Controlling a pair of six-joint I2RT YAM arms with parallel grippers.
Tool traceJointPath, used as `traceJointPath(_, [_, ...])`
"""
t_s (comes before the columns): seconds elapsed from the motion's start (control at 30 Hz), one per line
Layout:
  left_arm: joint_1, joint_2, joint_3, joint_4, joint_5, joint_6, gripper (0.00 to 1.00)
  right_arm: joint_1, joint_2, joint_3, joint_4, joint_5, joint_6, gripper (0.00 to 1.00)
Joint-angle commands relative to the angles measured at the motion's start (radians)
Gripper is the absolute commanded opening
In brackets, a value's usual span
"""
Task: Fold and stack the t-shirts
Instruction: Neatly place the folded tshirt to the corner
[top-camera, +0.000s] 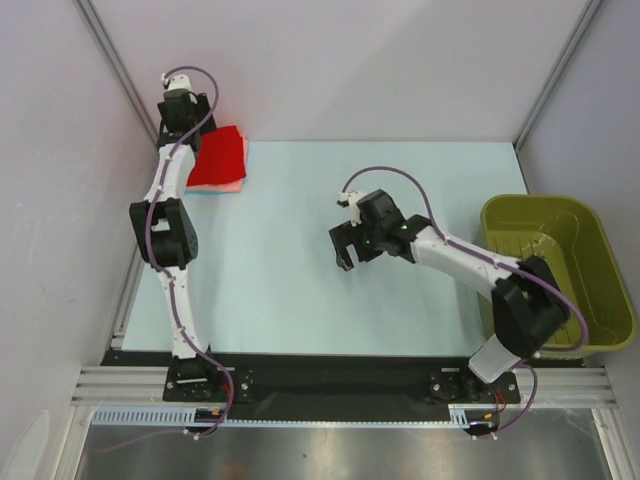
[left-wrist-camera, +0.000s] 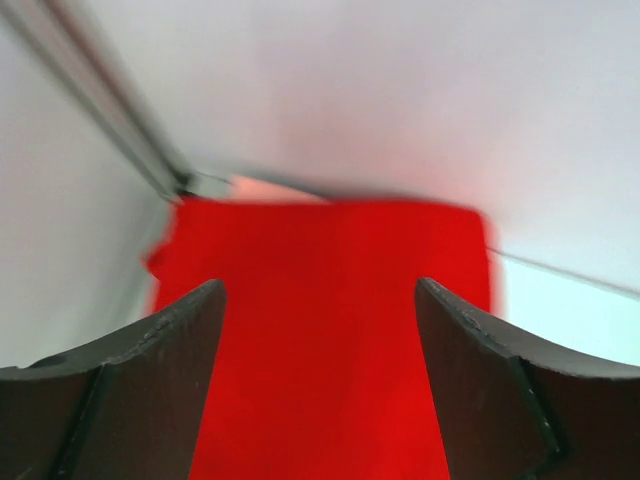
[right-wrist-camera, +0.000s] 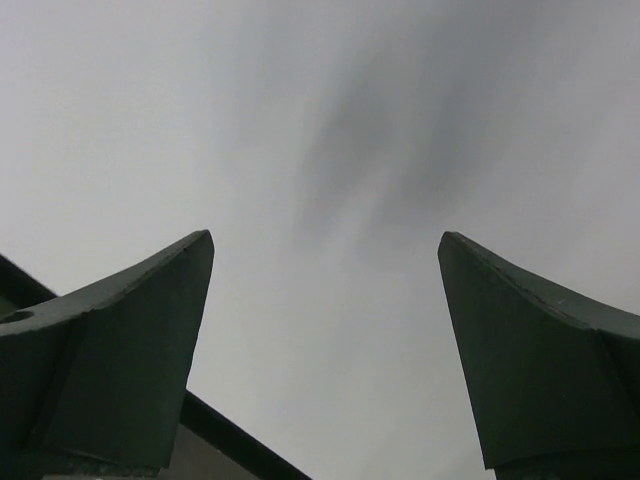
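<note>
My left fingers (left-wrist-camera: 185, 350) hang spread over the red shirt (left-wrist-camera: 320, 330) atop the pink shirt (top-camera: 238, 181); my right fingers (top-camera: 345, 253) are spread, empty.

Wide room is left on the blue table (top-camera: 290, 310) between the left arm (top-camera: 160, 235) and the right arm (top-camera: 460, 255). The far left corner is filled by the red shirt (top-camera: 222, 155), close to the walls (top-camera: 350, 70). The right side is blocked by the green basket (top-camera: 610, 290).
</note>
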Motion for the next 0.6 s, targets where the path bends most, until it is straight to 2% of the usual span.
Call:
traceJointPath(0.0, [-0.095,-0.192,-0.126,-0.026,0.127,-0.118,0.81,-0.039,-0.151,-0.078,0.098,-0.041,0.109,1.00])
traceJointPath(0.13, [-0.252,-0.329,-0.290,-0.053,0.180,-0.166,0.83,-0.103,-0.352,-0.296,0.234,-0.084,0.263,1.00])
traceJointPath(0.17, [-0.286,-0.384,-0.358,-0.059,0.180,-0.193,0.83,-0.114,-0.444,-0.331,0.258,-0.095,0.291,1.00])
traceJointPath(0.23, [-0.387,-0.457,-0.445,-0.064,0.235,-0.241,0.86,-0.136,-0.535,-0.413,0.307,-0.059,0.378,1.00])
traceJointPath(0.3, [-0.471,-0.592,-0.631,-0.034,0.301,-0.350,0.88,-0.154,-0.679,-0.523,0.317,-0.020,0.446,1.00])
traceJointPath(0.33, [-0.502,-0.644,-0.716,0.032,0.350,-0.392,0.89,-0.166,-0.727,-0.555,0.309,0.004,0.517,1.00])
traceJointPath(0.37, [-0.530,-0.709,-0.884,0.078,0.380,-0.454,0.92,-0.197,-0.768,-0.624,0.298,0.012,0.542,1.00])
traceJointPath(0.4, [-0.588,-0.819,-0.961,0.109,0.391,-0.482,0.97,-0.206,-0.844,-0.654,0.295,0.009,0.567,1.00])
traceJointPath(0.43, [-0.617,-0.882,-1.039,0.165,0.411,-0.512,0.98,-0.215,-0.882,-0.686,0.286,0.020,0.602,1.00])
traceJointPath(0.47, [-0.642,-0.937,-1.192,0.199,0.442,-0.578,0.98,-0.223,-0.914,-0.713,0.278,0.015,0.662,1.00])
traceJointPath(0.53, [-0.718,-1.089,-1.326,0.296,0.497,-0.637,0.98,-0.220,-1.003,-0.807,0.280,0.020,0.735,1.00])
traceJointPath(0.57, [-0.770,-1.134,-1.439,0.312,0.510,-0.675,0.98,-0.219,-1.030,-0.833,0.284,0.019,0.815,1.00])
